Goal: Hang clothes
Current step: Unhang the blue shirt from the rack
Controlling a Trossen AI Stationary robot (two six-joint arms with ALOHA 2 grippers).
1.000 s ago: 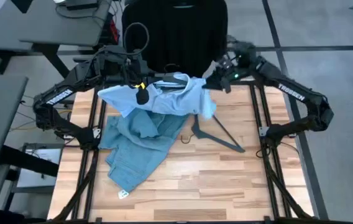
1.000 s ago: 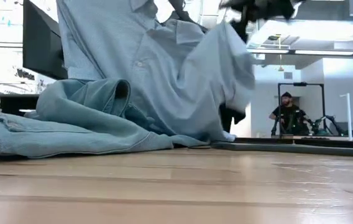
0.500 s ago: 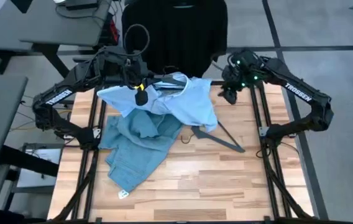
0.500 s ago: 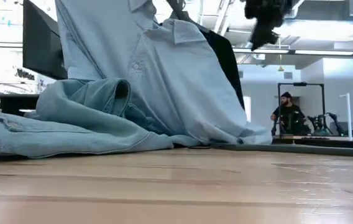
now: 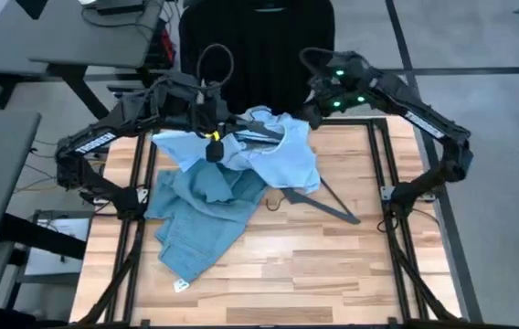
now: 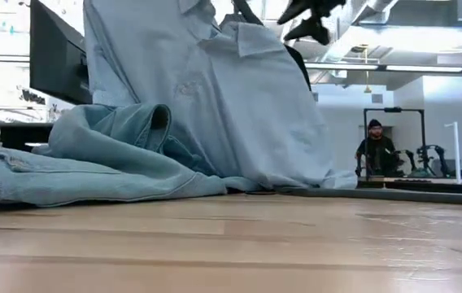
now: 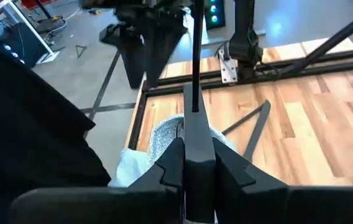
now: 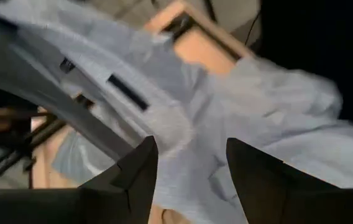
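The pale blue collared shirt [image 5: 282, 151] is draped over a grey hanger [image 5: 261, 131] above the table's far middle. Its lower end rests on the table and on the jeans [image 5: 195, 219], which lie crumpled at the left. My left gripper [image 5: 211, 144] is shut on the hanger at the shirt's left side. Just right of the collar, my right gripper [image 5: 312, 111] stands open and touches nothing; the shirt [image 8: 183, 118] lies ahead of its fingers. The black t-shirt [image 5: 259, 46] hangs beyond the table's far edge. My left gripper pinches a flat grey part of the hanger [image 7: 196, 140] between its two fingers. The fingers lie along that part, which runs on ahead of them. The hanger is lifted clear of the table and carries the shirt [image 6: 215, 106], which hangs below it.
A second dark hanger [image 5: 328, 199] lies flat on the table right of the jeans. Apart from the jeans at the left, the near half of the wooden table [image 5: 333, 274] is bare. A person [image 6: 375, 146] stands far off in the room behind.
The shirt's right side, which was held up at my right gripper, has dropped and now hangs down to the table. My right gripper drew away toward the right, then came back toward the shirt's collar. My left gripper has shifted slightly right with the hanger.
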